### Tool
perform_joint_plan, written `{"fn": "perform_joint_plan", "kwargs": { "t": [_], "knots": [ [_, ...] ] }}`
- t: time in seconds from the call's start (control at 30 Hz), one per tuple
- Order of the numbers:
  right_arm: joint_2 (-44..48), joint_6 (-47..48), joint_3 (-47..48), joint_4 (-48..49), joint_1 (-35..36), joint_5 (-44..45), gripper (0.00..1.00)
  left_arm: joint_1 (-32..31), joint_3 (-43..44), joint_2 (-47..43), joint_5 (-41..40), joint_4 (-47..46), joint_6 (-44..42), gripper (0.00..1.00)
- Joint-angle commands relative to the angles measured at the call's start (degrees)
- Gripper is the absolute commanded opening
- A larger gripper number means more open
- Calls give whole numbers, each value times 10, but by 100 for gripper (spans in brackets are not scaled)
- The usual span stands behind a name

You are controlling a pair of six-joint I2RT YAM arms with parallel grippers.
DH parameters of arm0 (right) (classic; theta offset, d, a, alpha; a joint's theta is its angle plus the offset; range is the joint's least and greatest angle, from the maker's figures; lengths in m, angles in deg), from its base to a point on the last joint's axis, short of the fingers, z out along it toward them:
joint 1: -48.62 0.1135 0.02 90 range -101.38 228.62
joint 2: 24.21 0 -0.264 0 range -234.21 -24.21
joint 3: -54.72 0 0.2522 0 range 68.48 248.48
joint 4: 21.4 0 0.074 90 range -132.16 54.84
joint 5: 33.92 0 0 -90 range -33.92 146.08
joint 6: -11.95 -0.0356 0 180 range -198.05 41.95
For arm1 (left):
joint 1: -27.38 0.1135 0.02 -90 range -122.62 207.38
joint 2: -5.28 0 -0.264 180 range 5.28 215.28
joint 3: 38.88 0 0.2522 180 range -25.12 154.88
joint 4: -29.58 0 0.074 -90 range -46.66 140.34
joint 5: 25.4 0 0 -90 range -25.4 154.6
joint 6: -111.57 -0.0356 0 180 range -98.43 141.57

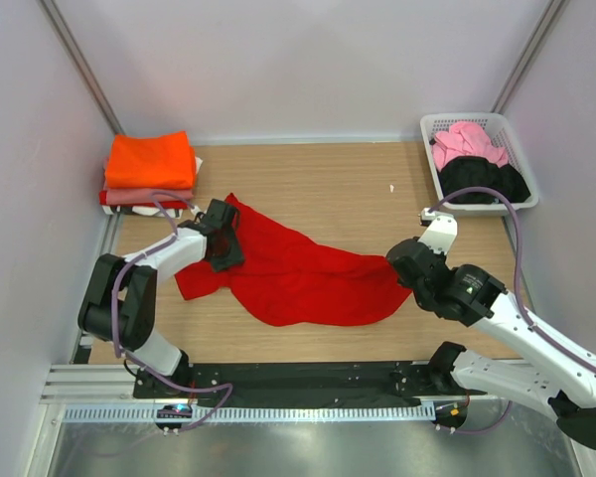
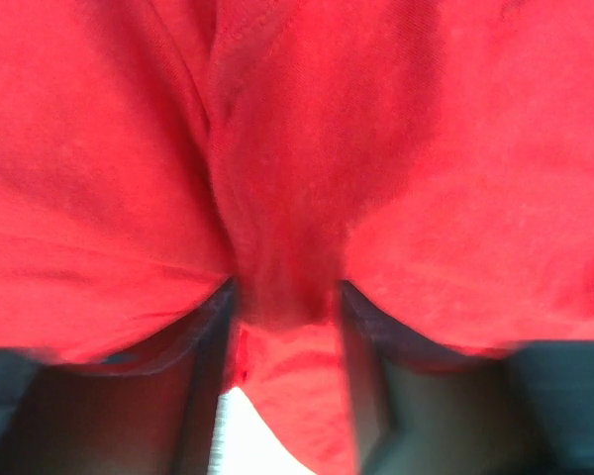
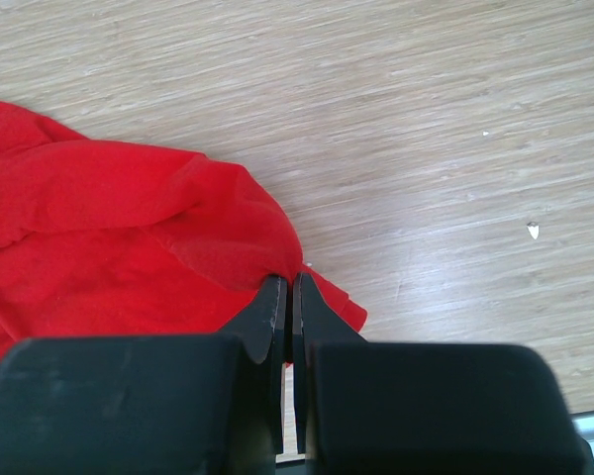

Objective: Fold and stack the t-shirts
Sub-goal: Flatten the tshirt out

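Right claw (image 3: 289, 295) is closed on the red t-shirt's (image 1: 298, 278) right tip; left claw (image 2: 282, 297) is partly open over its bunched left end. The shirt lies crumpled on the tabletop (image 1: 328, 189), long axis left-to-right. Beyond its left end sits a folded orange t-shirt (image 1: 151, 159).

Centre: loose t-shirt (image 1: 308, 278); folded stack (image 1: 150, 167) far left; basket (image 1: 430, 149) far right, more t-shirts (image 1: 467, 141) inside.
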Motion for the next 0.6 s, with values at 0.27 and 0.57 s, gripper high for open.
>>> {"fn": "perform_joint_plan", "kwargs": {
  "t": [0.27,0.57],
  "knots": [
    [-1,5,1,21,2,11,1,-6,25,-49,-17,33,1,68],
    [-5,6,0,25,2,10,1,-11,32,-27,-17,24,7,63]
  ]
}}
